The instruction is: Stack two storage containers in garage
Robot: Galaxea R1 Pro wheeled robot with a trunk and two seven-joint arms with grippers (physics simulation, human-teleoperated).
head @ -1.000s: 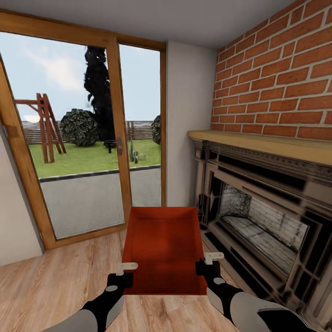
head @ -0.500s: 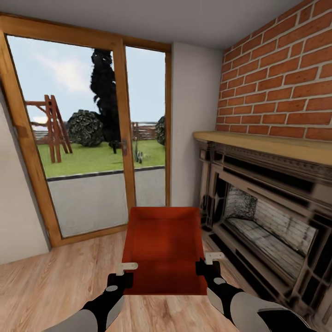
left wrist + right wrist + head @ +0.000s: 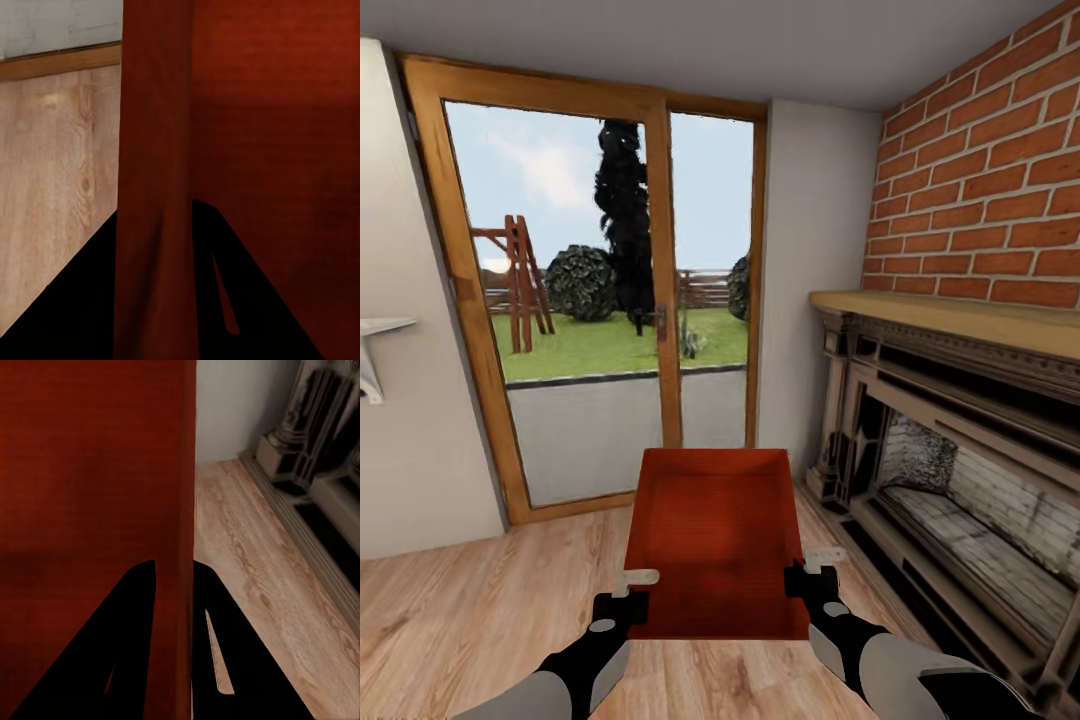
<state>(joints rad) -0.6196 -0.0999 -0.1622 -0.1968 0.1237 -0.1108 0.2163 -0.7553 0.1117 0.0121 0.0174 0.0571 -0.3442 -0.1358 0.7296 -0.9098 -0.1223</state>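
One red-orange open-top storage container (image 3: 715, 535) hangs above the wood-plank floor, straight in front of me, held by both arms. My left gripper (image 3: 628, 592) is shut on its left wall near the close corner. My right gripper (image 3: 805, 575) is shut on its right wall. In the left wrist view the container wall (image 3: 154, 150) runs between the two dark fingers of the left gripper (image 3: 154, 300). In the right wrist view the container wall (image 3: 184, 472) sits likewise inside the right gripper (image 3: 176, 645). The other storage container and the garage are out of view.
A wood-framed glass door (image 3: 610, 300) to a garden stands ahead. A dark fireplace (image 3: 960, 480) with a wooden mantel (image 3: 960, 315) under a brick wall (image 3: 990, 190) lines the right side. A white bracket (image 3: 375, 350) juts from the left wall. Light plank floor (image 3: 460, 620) lies to the left.
The whole view has swung left: door and fireplace slid right in the picture, and a white bracket came in at the left. The container and both grippers keep their place before me.
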